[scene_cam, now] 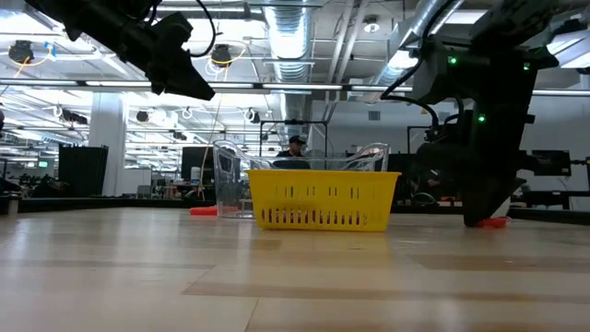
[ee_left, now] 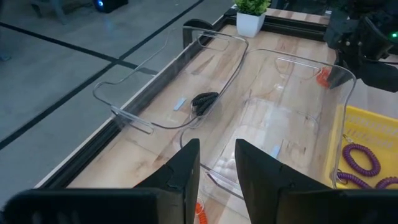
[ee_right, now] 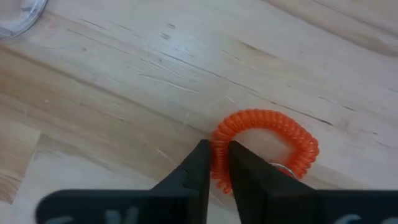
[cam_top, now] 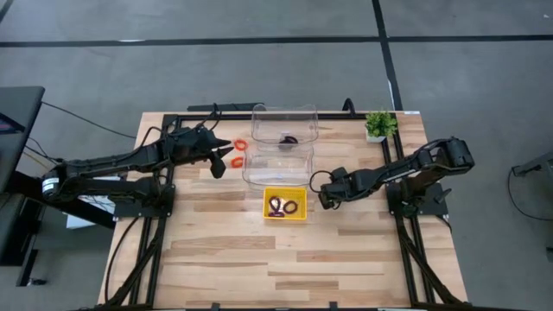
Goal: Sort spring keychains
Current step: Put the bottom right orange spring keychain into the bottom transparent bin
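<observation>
Your right gripper is down on the surface, just right of the yellow tray, fingers pinched together on the coil of an orange keychain lying flat on the wood. Your left gripper hovers above the surface at the left end of the two clear bins, fingers slightly apart, holding nothing. Two more orange keychains lie on the surface by it, just left of the bins. The far clear bin holds one black keychain; the near clear bin sits between it and the tray. Purple keychains lie in the yellow tray. A small potted plant stands at the back right corner.
</observation>
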You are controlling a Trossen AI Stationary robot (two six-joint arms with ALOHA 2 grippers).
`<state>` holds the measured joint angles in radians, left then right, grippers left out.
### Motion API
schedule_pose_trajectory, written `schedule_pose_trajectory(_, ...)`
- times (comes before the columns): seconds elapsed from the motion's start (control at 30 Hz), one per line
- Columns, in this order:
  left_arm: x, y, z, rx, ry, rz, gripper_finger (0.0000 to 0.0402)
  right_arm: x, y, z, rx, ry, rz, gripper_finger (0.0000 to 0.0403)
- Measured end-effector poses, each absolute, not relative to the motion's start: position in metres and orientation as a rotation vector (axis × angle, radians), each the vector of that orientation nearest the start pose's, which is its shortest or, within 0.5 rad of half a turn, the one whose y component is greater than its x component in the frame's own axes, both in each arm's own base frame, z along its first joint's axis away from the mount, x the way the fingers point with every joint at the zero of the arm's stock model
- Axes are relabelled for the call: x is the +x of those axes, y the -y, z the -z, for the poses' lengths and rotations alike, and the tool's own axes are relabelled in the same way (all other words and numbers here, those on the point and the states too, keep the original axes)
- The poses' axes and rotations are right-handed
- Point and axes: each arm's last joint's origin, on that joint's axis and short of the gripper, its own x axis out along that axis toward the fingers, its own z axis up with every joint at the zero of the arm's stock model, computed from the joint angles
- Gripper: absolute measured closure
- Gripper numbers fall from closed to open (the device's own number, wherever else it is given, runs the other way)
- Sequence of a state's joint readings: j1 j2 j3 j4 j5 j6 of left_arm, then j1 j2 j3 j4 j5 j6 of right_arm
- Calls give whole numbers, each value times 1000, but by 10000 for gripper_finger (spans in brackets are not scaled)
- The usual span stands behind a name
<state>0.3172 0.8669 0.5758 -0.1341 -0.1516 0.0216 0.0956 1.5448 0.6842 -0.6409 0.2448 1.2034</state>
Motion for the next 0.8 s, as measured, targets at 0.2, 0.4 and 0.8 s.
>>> schedule_pose_trajectory(0.2, 178, -63, -252, -15, -432, -457, 302, 224, -15, -125, 724, -1193, 955, 395)
schedule_pose_trajectory(0.4, 178, -63, -252, -14, -432, -457, 302, 228, -15, -129, 734, -1186, 946, 385)
schedule_pose_trajectory(0.8, 178, -63, -252, -7, -435, -455, 302, 234, -18, -140, 722, -1209, 934, 388)
